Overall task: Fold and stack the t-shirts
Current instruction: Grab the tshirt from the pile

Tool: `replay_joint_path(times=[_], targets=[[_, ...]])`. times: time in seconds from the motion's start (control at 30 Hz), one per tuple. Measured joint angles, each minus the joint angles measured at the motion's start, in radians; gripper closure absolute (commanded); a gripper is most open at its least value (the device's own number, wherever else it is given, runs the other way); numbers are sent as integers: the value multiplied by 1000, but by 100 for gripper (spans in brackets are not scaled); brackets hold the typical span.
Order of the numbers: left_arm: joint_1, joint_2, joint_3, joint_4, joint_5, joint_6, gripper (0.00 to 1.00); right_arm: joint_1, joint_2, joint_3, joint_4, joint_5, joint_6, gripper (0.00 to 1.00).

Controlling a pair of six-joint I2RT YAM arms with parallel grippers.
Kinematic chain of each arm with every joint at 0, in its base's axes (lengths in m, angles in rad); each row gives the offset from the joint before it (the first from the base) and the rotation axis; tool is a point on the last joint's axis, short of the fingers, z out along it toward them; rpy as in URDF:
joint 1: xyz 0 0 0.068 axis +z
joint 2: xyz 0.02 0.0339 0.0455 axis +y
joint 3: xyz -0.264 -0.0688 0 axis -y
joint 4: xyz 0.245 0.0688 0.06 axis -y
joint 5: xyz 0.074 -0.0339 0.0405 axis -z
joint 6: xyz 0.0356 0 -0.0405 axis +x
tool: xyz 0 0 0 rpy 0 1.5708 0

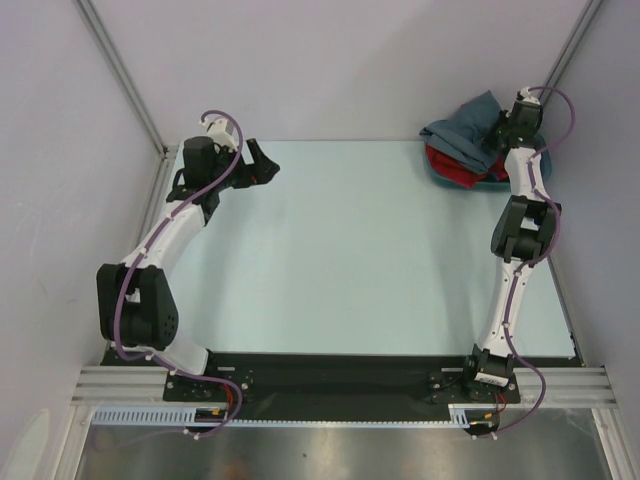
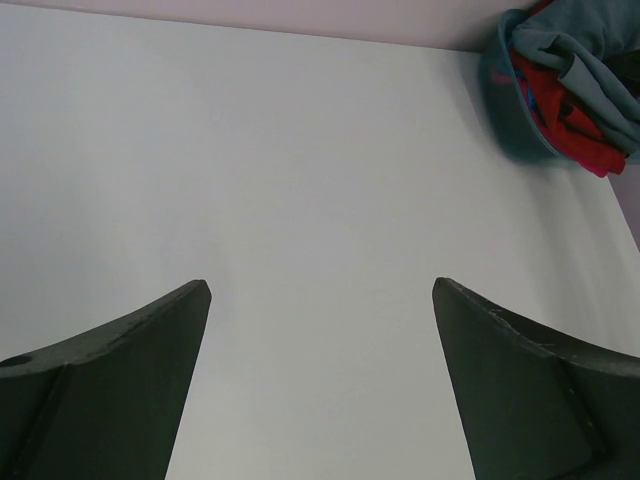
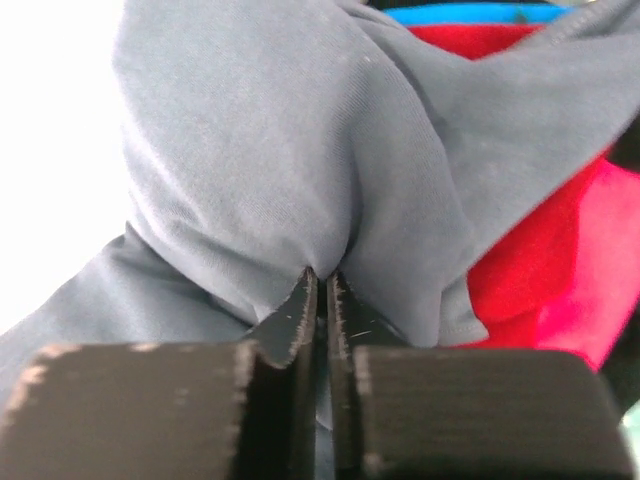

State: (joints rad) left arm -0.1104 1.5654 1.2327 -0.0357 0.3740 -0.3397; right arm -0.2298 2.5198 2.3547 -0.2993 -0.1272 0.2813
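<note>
Grey shirt (image 3: 300,150) ran off top and left edges of right wrist view. Red shirt (image 3: 530,250) mostly hid under it. Right gripper (image 3: 322,285) tips sat tight in grey fold; pinched bit not seen. Basin (image 2: 503,115) mostly covered by shirt pile (image 1: 468,130); only front rim and ends showed. Shirt count: could not tell.

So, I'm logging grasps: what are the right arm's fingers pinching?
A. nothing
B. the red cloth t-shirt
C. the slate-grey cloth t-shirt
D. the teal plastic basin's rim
C: the right wrist view shows the right gripper with fingers closed on a fold of the slate-grey cloth t-shirt, the red cloth t-shirt beside it.
</note>
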Motion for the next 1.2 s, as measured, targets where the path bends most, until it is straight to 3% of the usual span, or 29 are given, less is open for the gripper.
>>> replay_joint_path(times=[0.33,0.47,0.73,1.2], targets=[[-17,-3,-6,50,-2,0,0,16,-140,-214,80,-83,-43,100],[-29,-29,-20,69,-3,0,0,56,-297,-311,74,-104,-82,99],[-66,-70,-29,78,-5,-1,0,150,-620,-329,34,-163,-145,98],[-144,-196,-42,18,-5,-1,0,183,-1104,-551,-148,-166,-204,95]])
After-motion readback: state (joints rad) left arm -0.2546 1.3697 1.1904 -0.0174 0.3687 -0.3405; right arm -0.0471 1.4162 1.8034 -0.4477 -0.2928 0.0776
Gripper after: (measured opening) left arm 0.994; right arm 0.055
